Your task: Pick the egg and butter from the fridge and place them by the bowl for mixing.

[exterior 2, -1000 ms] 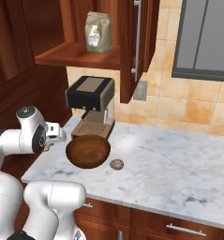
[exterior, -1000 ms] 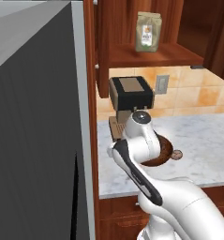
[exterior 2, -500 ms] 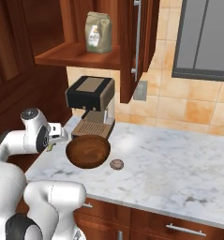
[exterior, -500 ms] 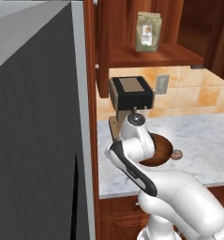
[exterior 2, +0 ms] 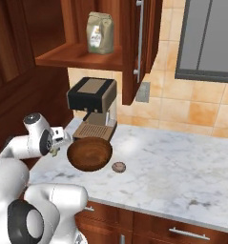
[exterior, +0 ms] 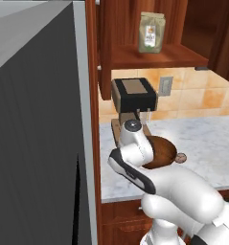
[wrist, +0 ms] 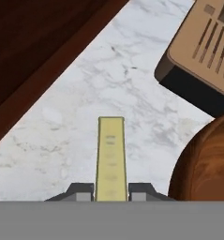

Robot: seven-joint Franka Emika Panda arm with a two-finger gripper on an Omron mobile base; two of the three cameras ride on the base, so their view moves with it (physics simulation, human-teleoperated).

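Nearest, at the bottom centre of the hand view: gripper [wrist: 111,191], fingers closed on the butter [wrist: 111,157], the pale-yellow stick reaching up over the marble counter [wrist: 80,101]. Bowl [wrist: 205,161] at lower right, just beside. Next out, in the right base view: egg [exterior 2: 118,167] lying on the counter close to the bowl's right rim, judged delivered. Coffee machine [exterior 2: 92,101] behind the bowl. Fridge [exterior: 37,129], far left of the left base view. Outstanding: butter to be set down and let go.
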